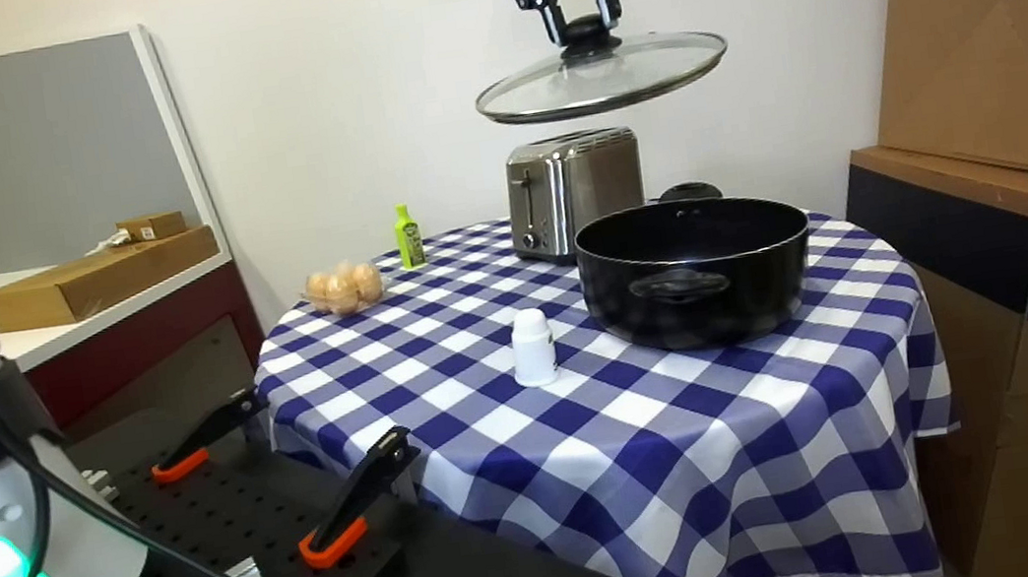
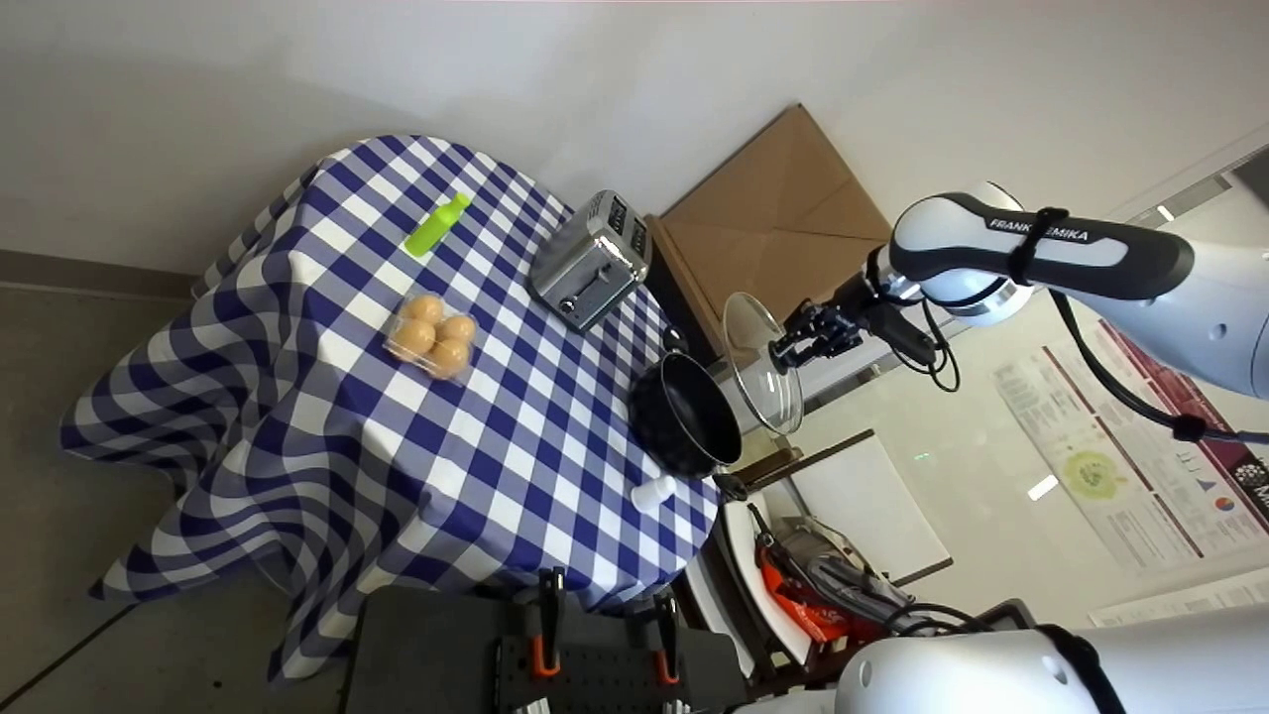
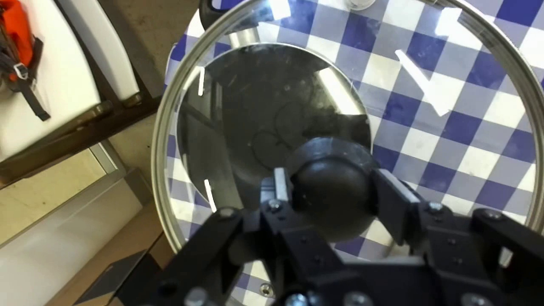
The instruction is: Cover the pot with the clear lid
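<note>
The black pot (image 1: 699,299) stands uncovered on the checked tablecloth; it also shows in an exterior view (image 2: 684,416). My gripper (image 1: 584,29) is shut on the dark knob of the clear lid (image 1: 524,100) and holds it in the air, well above the table. The lid hangs slightly tilted, and in an exterior view (image 2: 742,362) it is apart from the pot. In the wrist view, the gripper (image 3: 335,187) has a finger on each side of the knob. The pot (image 3: 263,106) shows through the left part of the lid, off its centre.
A steel toaster (image 1: 576,191) stands beside the pot. A white shaker (image 1: 534,350) stands near the pot's front. Eggs (image 1: 343,289) in a clear pack and a green bottle (image 1: 408,238) are farther left. Cardboard boxes (image 1: 1017,262) stand beyond the table's right edge.
</note>
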You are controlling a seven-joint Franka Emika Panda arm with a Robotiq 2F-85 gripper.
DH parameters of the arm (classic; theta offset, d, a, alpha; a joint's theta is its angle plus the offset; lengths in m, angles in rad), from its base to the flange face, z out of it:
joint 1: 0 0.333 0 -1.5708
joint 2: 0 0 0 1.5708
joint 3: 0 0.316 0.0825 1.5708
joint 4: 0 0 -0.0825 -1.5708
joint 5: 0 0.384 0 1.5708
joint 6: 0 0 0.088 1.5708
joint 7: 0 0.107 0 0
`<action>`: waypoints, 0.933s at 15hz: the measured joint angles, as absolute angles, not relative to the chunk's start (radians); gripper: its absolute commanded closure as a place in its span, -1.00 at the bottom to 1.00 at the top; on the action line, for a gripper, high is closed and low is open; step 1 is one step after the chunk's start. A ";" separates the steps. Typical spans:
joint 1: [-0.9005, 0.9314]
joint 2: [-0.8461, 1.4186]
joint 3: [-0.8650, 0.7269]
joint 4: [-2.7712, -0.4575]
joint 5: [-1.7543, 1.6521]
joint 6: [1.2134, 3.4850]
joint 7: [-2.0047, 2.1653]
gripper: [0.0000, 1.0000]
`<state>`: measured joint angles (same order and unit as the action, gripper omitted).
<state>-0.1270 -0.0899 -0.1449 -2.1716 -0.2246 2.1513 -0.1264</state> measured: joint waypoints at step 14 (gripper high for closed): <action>-0.145 0.238 -0.141 -1.917 -0.222 2.158 -0.068 0.50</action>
